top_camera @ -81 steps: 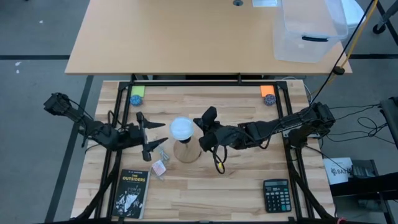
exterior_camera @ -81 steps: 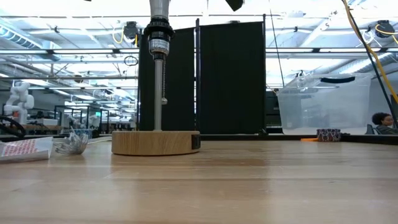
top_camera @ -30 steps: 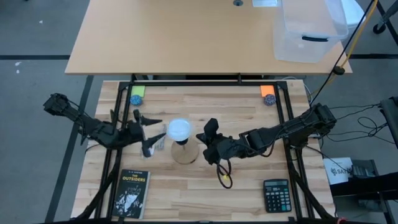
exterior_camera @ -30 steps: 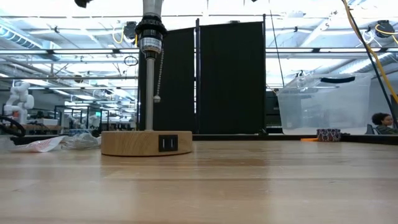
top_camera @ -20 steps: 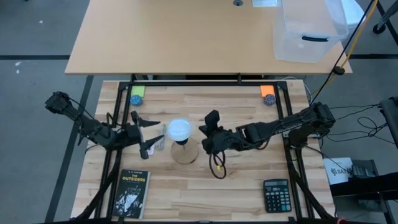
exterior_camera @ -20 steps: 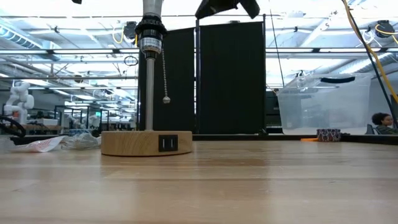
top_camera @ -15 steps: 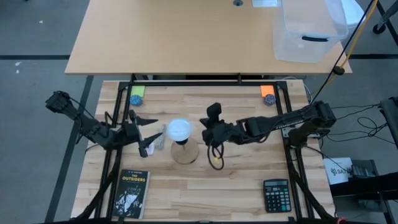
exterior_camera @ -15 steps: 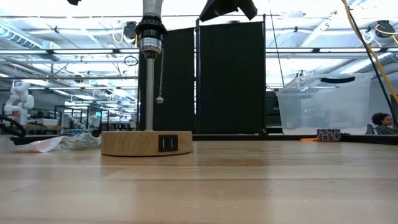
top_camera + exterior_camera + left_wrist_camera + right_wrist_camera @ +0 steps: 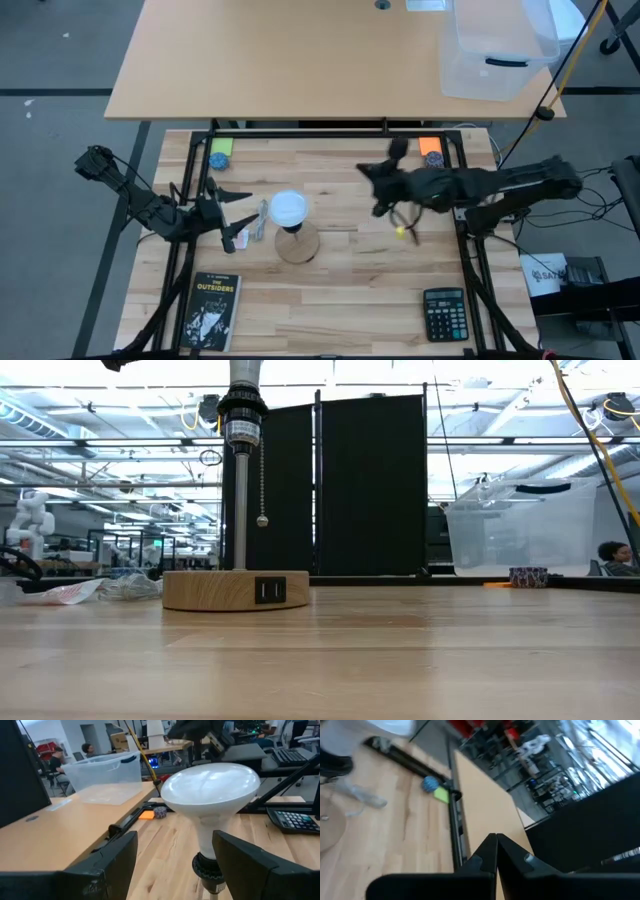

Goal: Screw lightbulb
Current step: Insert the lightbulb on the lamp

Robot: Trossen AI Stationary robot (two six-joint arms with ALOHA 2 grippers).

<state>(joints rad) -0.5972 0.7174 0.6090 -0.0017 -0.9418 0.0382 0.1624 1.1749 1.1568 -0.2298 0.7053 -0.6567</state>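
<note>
The white lightbulb (image 9: 288,208) stands upright in the black socket (image 9: 207,870) of a lamp with a round wooden base (image 9: 297,243). The low view shows the base (image 9: 235,590), the socket (image 9: 243,420) and a hanging pull chain (image 9: 262,520). My left gripper (image 9: 250,208) is open just left of the bulb. In the left wrist view (image 9: 175,847) its fingers stand on either side of the bulb (image 9: 210,790) and a little short of it, touching nothing. My right gripper (image 9: 366,172) is shut and empty, raised above the table to the right of the lamp and farther back; it also shows in the right wrist view (image 9: 496,842).
A crumpled clear wrapper (image 9: 258,225) lies beside the lamp base. A book (image 9: 210,310) lies at the near left and a calculator (image 9: 443,302) at the near right. Small coloured items (image 9: 220,152) (image 9: 430,150) sit at the far corners. A clear bin (image 9: 495,50) stands on the far table.
My right gripper has drawn away from the lamp's right side, rising and going toward the table's far right. The lamp and bulb have turned and shifted slightly left, and the pull chain swings a little.
</note>
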